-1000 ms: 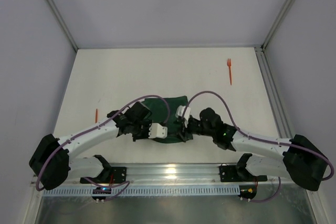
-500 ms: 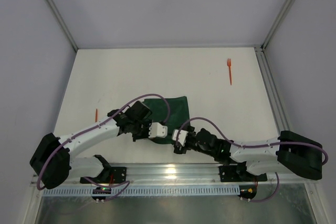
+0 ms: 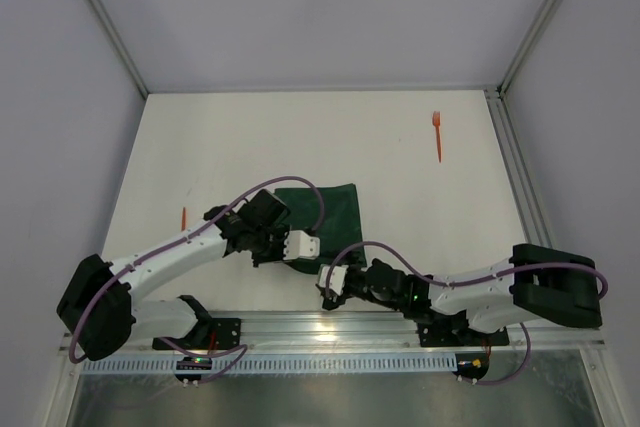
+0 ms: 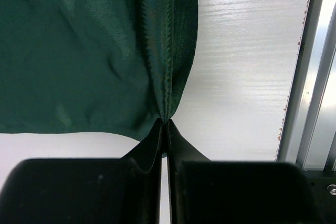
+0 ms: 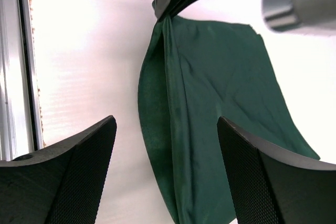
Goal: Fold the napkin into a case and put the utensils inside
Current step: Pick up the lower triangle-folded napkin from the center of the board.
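– Green napkin (image 3: 325,209) lies low on the bench (image 3: 250,137), close to the front rail (image 3: 330,325). It looks doubled over: a darker band runs along one edge in the left wrist view. Not a narrow case yet, I judge
– Who holds it?
– Only the left fingers (image 4: 149,156), clenched tight on the near edge of the cloth. A ridge of puckered fabric runs away from the pinch, so there is some pull on it. My reading: that hold pins the fold so the layers cannot slide apart
– And the right fingers (image 5: 73,177)?
– Spread wide, grasping nothing. They hang just beside the cloth's near edge, off it, facing the pinch. Probably placed for a fresh grasp on that same edge; which spot, I cannot tell
– Utensils?
– Both on bare bench, well apart from the napkin and from each other. The fork (image 3: 437,135) sits far right toward the back; the second orange piece (image 3: 184,219) is at the left side, too small to tell what kind. Neither is touched. Sensible enough: they are out of the way while the cloth is worked
– Stage?
– Folding partly done at best, insertion not begun. The next fold seems to call for two grips on one edge, moved together, or the thin cloth skews
– Risk?
– Soft fabric slipping out of a pinch at the very hem, or the pouch mouth lying flat before anything goes in
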Action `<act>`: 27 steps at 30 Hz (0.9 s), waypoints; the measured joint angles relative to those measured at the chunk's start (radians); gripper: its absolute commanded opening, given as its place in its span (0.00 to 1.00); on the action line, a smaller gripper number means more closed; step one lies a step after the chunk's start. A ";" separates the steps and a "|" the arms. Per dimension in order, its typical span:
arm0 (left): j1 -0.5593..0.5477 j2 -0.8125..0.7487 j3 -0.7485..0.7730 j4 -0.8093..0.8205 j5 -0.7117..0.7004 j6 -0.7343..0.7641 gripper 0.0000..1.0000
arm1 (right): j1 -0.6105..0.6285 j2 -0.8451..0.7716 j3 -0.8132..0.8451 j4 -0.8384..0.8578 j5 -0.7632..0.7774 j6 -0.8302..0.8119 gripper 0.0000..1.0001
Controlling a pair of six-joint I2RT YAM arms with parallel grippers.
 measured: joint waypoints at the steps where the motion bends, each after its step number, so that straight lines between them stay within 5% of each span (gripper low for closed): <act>1: 0.000 0.000 0.001 -0.002 -0.001 0.000 0.00 | 0.007 0.000 0.000 0.014 0.006 0.000 0.82; 19: -0.001 -0.029 0.015 -0.058 -0.008 -0.026 0.00 | 0.188 0.011 0.024 0.055 0.201 0.021 0.82; 27: -0.085 -0.026 -0.011 -0.057 -0.034 -0.045 0.00 | 0.222 -0.016 0.103 -0.008 0.262 0.037 0.82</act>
